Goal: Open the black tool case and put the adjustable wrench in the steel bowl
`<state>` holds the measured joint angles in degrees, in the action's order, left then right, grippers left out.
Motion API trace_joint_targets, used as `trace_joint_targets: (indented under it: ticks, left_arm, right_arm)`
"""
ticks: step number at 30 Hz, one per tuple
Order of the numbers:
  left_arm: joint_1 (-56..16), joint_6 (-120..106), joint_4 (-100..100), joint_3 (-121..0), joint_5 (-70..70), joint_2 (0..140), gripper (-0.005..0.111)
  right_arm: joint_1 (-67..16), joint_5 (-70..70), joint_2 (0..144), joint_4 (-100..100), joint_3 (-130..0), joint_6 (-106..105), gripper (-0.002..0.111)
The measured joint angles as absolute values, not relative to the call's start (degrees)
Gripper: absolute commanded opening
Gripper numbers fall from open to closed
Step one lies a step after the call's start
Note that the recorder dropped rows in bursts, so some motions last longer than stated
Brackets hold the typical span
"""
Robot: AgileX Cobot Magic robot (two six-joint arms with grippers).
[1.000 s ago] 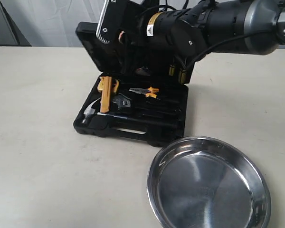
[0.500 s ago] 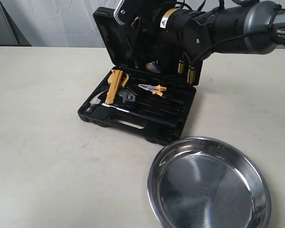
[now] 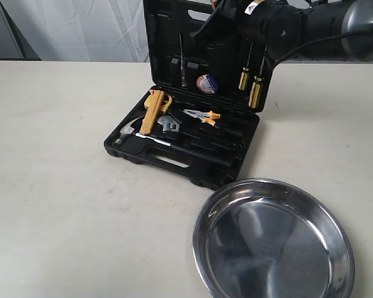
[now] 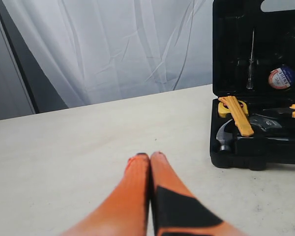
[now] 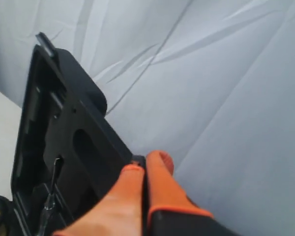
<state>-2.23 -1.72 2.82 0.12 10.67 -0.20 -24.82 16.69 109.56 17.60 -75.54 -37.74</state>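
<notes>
Black tool case (image 3: 199,169) open, adjustable wrench (image 3: 169,125) inside, steel bowl (image 3: 267,248) near; right gripper (image 5: 140,164) closed beside lid (image 3: 168,43), left gripper (image 4: 150,156) closed

Matte beige tabletop (image 4: 64,147) under the left pincer (image 4: 150,156), creased white curtain (image 4: 113,49) beyond it, dark grey panel (image 4: 10,73) alongside.

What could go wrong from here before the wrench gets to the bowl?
1. The case lid stands upright, its top edge beside the closed right gripper; if bumped, it may drop shut.
2. The wrench lies tight between the yellow tool and the pliers; the jaws could snag a neighbour.
3. The bowl sits close to the case front; a low carry could clip its rim.
</notes>
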Motion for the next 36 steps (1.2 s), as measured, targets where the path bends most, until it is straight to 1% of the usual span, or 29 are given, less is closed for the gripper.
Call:
trace_joint_targets:
  ticks: [13,16,20,24,28,30,32,34,36]
  left_arm:
    - [-2.2,-1.7,2.8,0.1,10.7,-0.2,0.000]
    - [-2.2,-1.7,2.8,0.1,10.7,-0.2,0.000]
    - [-2.2,-1.7,2.8,0.1,10.7,-0.2,0.000]
    - [-2.2,-1.7,2.8,0.1,10.7,-0.2,0.000]
    - [-2.2,-1.7,2.8,0.1,10.7,-0.2,0.000]
    - [-2.2,-1.7,2.8,0.1,10.7,-0.2,0.000]
    - [-2.2,-1.7,2.8,0.1,10.7,-0.2,0.000]
    - [-2.2,-1.7,2.8,0.1,10.7,-0.2,0.000]
    - [-2.2,-1.7,2.8,0.1,10.7,-0.2,0.000]
  right_arm:
    - [-22.4,16.1,109.6,29.2,-75.5,-37.7,-0.001]
    - [-22.3,13.3,109.6,30.3,-75.5,-37.7,-0.001]
    - [-22.3,3.7,109.6,25.6,-75.5,-37.7,-0.001]
    - [-22.6,-13.2,111.2,16.5,-78.7,-37.7,-0.001]
    - [-22.6,-28.2,115.0,16.1,-84.3,-37.1,-0.001]
    - [-22.6,-30.2,116.7,21.3,-87.1,-34.9,-0.001]
    - [-22.6,-30.2,118.0,30.9,-89.2,-34.7,-0.001]
    - [-23.3,-31.2,119.1,42.4,-90.9,-41.8,-0.001]
    - [-24.4,-37.7,120.1,50.2,-92.3,-54.4,-0.001]
